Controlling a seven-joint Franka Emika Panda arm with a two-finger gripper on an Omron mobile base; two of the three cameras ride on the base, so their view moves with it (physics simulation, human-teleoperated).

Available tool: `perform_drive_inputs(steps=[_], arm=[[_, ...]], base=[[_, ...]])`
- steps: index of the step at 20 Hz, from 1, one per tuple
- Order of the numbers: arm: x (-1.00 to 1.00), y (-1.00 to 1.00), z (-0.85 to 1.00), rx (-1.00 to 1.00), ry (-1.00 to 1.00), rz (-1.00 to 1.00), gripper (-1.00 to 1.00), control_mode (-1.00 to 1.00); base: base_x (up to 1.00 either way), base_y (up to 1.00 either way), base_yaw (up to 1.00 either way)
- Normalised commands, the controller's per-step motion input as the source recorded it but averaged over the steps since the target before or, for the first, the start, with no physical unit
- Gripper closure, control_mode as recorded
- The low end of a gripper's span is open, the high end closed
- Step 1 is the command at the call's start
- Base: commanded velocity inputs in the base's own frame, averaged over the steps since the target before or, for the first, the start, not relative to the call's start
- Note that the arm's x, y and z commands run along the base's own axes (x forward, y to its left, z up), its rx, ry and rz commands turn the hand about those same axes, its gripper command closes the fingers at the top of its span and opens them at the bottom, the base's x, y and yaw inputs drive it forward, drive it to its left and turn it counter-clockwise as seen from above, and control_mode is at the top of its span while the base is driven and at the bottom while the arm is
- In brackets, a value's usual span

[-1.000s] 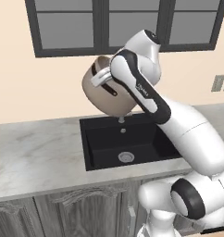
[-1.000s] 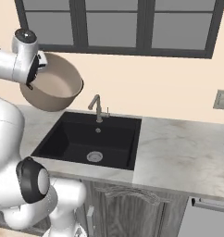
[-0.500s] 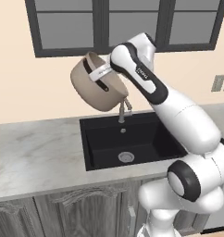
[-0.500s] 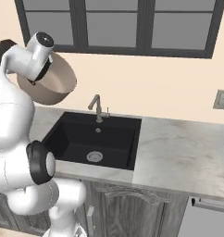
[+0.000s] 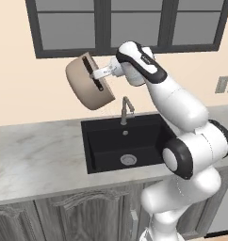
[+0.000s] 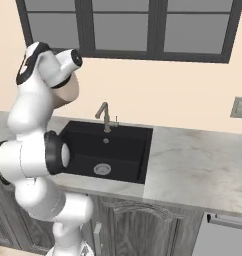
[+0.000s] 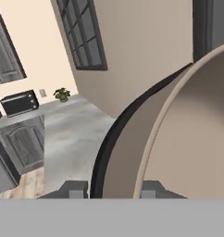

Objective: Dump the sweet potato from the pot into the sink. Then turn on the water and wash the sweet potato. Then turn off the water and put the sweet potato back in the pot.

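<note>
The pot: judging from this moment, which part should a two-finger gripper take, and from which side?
The rim wall. The pot is wide and round, too broad to span, but its thin wall fits between two fingers. Here the gripper holds it that way, shut on the dark-banded rim, one fingertip on either side of the wall. So, probably, come at the open mouth, straddling the rim.

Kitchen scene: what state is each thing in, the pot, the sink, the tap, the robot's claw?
pot: held in the air, tipped on its side, above the counter left of the sink.
gripper: shut on the pot's rim.
sink: dry, nothing visible on its floor.
faucet: off, no stream.
</note>
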Motion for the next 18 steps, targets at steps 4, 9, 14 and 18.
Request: perform_drive_inputs(steps=[4, 9, 14, 18], arm=[[0.88, -0.01, -0.17, 0.16, 0.00, 0.07, 1.00, -1.00], [0.50, -0.04, -0.17, 0.04, -0.02, 0.03, 1.00, -1.00], [0.34, -0.10, -0.09, 0.03, -0.04, 0.02, 1.00, -1.00], [0.35, -0.20, -0.06, 0.08, 0.00, 0.02, 1.00, -1.00]], base=[[0.00, 0.00, 0.00], [0.00, 0.00, 0.00], [0.00, 0.00, 0.00], [0.00, 0.00, 0.00]])
